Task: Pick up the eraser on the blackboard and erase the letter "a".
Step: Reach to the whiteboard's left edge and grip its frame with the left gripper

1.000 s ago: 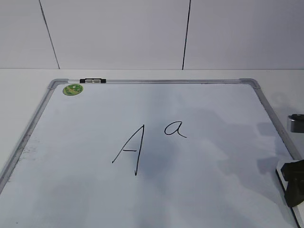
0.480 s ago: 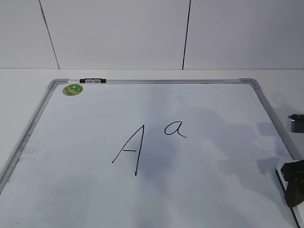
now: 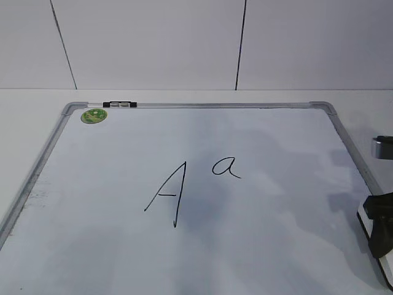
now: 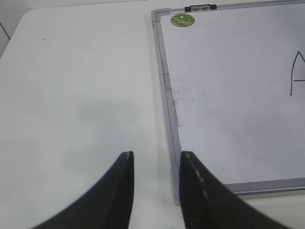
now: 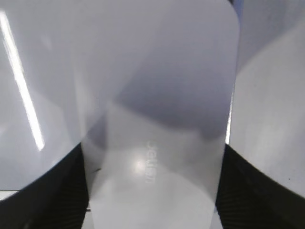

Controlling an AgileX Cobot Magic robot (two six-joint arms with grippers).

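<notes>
Surface: white tabletop [image 3: 24, 123], matte, meeting a pale panelled wall [image 3: 153, 43] with two dark vertical seams at the far edge. The blackboard [image 3: 258, 129] lies flat on it; it is in fact a white dry-erase board in a grey metal frame with rounded corners. A small round green sticker [image 3: 94, 115] sits in its far-left corner, just beside a black-and-silver clip [image 3: 120, 105] on the top rail. Faint smudges run along the left frame edge in the left wrist view.

Markings: a large capital "A" [image 3: 167, 193] near the board's centre; the letter "a" [image 3: 226, 167] just to its right and slightly farther back, intact, thin black line. Soft grey shadows fall across the right half of the board.

Left gripper [image 4: 155, 157]: fingers [image 4: 121, 186] apart with a moderate gap, holding nothing, above the near-left corner of the board frame.

Right gripper [image 5: 152, 157]: the eraser [image 5: 157, 95], a white rounded-rectangular block, fills the wrist view, with a dark finger pressed against each long side; fingers [image 5: 62, 191] clamped on it. In the exterior view this gripper and eraser sit at the board's near-right edge, well apart from the "a". Whether the eraser touches the board, I cannot tell.
</notes>
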